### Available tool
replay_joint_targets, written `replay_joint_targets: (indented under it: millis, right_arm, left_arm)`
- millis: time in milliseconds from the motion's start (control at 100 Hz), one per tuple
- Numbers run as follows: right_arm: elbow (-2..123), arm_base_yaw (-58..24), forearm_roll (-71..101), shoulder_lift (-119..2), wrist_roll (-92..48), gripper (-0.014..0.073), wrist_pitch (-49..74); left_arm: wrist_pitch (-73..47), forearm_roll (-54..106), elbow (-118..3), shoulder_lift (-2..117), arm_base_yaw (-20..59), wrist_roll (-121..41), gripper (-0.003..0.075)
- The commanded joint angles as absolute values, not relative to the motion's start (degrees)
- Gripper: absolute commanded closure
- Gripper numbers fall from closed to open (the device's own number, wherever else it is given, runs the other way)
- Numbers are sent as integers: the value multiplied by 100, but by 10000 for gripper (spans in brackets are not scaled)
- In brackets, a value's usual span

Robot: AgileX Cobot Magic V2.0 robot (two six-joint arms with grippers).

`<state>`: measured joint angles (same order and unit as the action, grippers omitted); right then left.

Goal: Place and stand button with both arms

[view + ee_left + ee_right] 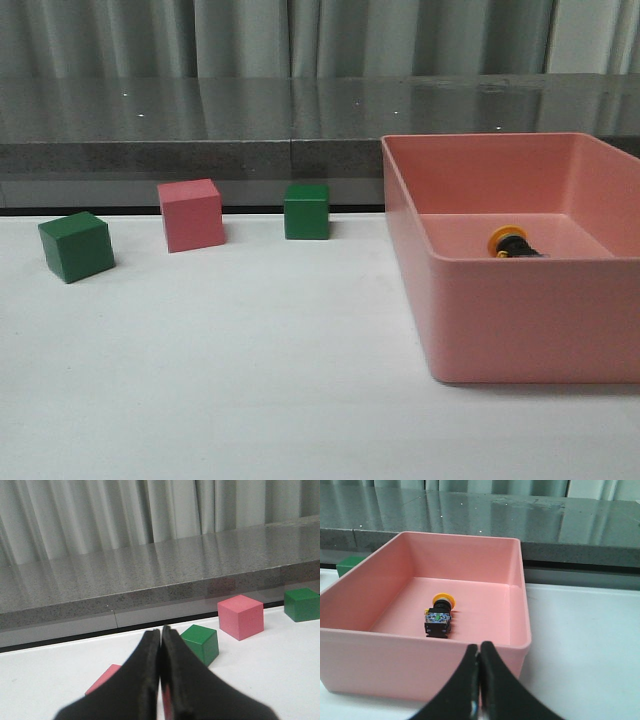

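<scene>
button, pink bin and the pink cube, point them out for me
button [439,616], right wrist view, on its black body, lying on its side in the bin
pink bin [530,320], front view, on its near outer wall
pink cube [191,216], front view, on its front face

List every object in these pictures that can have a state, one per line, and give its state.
button: lying on its side in the bin, not held
pink bin: upright, open-topped, holding only the button
left gripper: shut, empty
right gripper: shut, empty, outside the bin
pink cube: resting flat on the table
</scene>
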<state>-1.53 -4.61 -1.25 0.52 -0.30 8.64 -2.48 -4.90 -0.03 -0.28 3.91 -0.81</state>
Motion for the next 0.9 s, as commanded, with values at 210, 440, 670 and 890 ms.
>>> replay_joint_targets:
  millis: [210, 440, 670, 890]
  right_arm:
    - [-83, -429, -167, 179, -41, 704, 364]
    - [-83, -429, -167, 179, -41, 704, 364]
    - [-71, -429, -167, 179, -41, 704, -284]
    - [951, -440, -93, -176, -41, 704, 636]
  left_arm:
    - [193, -440, 169, -207, 373, 0, 739]
    - [193, -440, 169, -207, 373, 0, 739]
    - [193, -440, 169, -207, 373, 0, 739]
    - [193, -440, 169, -207, 373, 0, 739]
